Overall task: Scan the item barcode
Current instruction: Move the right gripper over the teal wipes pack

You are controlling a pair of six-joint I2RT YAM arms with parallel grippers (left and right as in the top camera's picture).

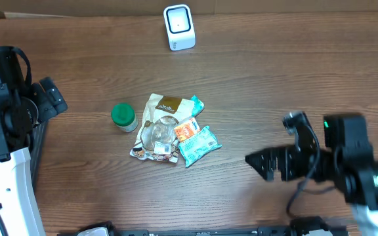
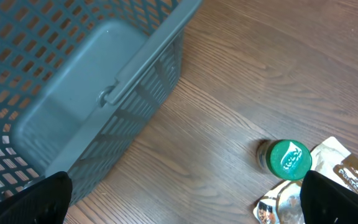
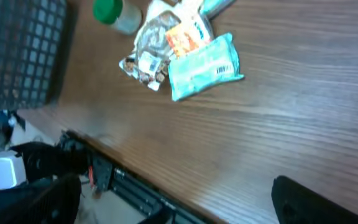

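Packets (image 1: pixel 166 128) lie heaped mid-frame in the overhead view. I judge the teal packet (image 1: pixel 199 145) at the heap's lower right to be the one to take, since its barcode (image 3: pixel 224 70) faces up. It lies left of and slightly above my right gripper (image 1: pixel 254 162), long axis running lower left to upper right. My left gripper (image 1: pixel 52 98) is well apart at the left edge. Both are spread wide and empty. Scanner (image 1: pixel 179 27) stands top centre.

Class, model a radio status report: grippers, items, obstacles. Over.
Open and empty: left gripper, right gripper. Untouched mid-table: snack packets; scanner at far edge. Beside pile: green-lidded jar.
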